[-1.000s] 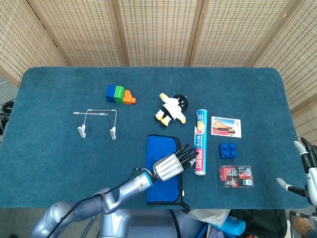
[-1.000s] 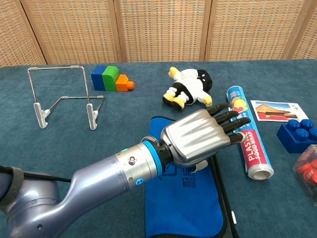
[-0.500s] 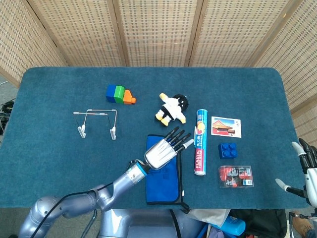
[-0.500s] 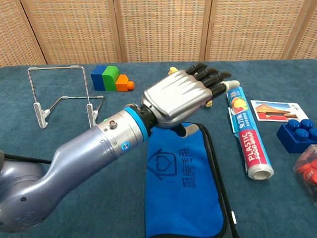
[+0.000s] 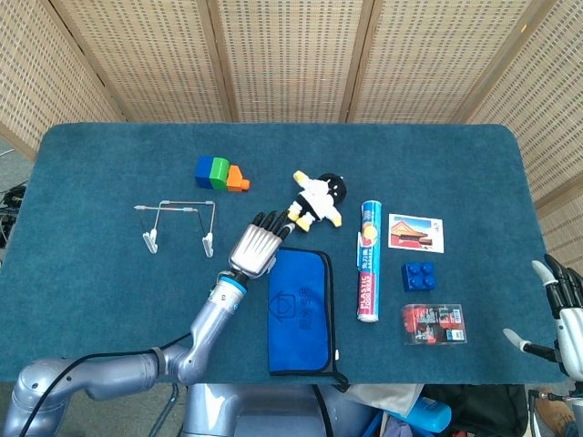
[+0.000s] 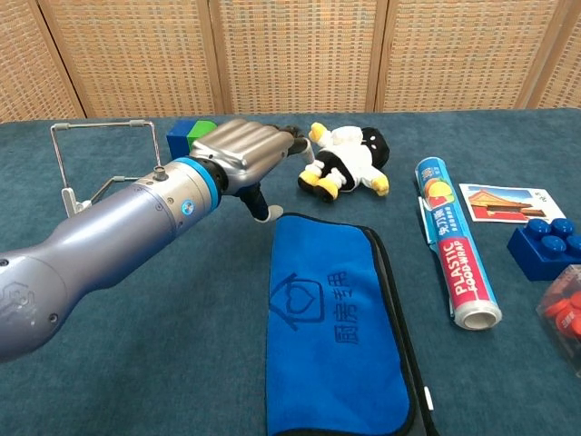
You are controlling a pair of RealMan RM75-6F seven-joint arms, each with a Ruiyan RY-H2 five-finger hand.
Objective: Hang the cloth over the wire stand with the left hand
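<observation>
While the left hand (image 5: pixel 256 246) hangs above the desk (image 5: pixel 91 182) near centre frame in the head view, fingers spread and holding nothing, the cloth (image 5: pixel 301 309) lies flat and untouched just to its lower right, folded, blue w/ a black edge. The wire stand (image 5: pixel 178 223) sits to the left of the hand, upright, well apart from the cloth. The right hand (image 5: pixel 565 314) shows only at the lower right edge, off the desk, fingers apart, nothing in it.

Risks, as I judge them:
- Hand is between cloth and stand w/ no grasp, so the cloth needs picking up 1st; a shallow pinch on the folded edge could lift 1 layer only and let it unfold or slip.
- Stand looks light and thin; dragging cloth over its top bar could tip or shove it.
- Plush toy (image 6: pixel 345 163) is near the fingers in the chest view; a careless sweep could knock it.
- Wrap roll (image 6: pixel 454 254) lies just beside the cloth's right edge and could get nudged.

Writing: roll reads "PLASTIC FOOD WRAP". Cloth bears a house-and-heart logo w/ Chinese characters, 厨房专用 ("for kitchen use"). Text on the picture card (image 5: pixel 416 231) is too small.
</observation>
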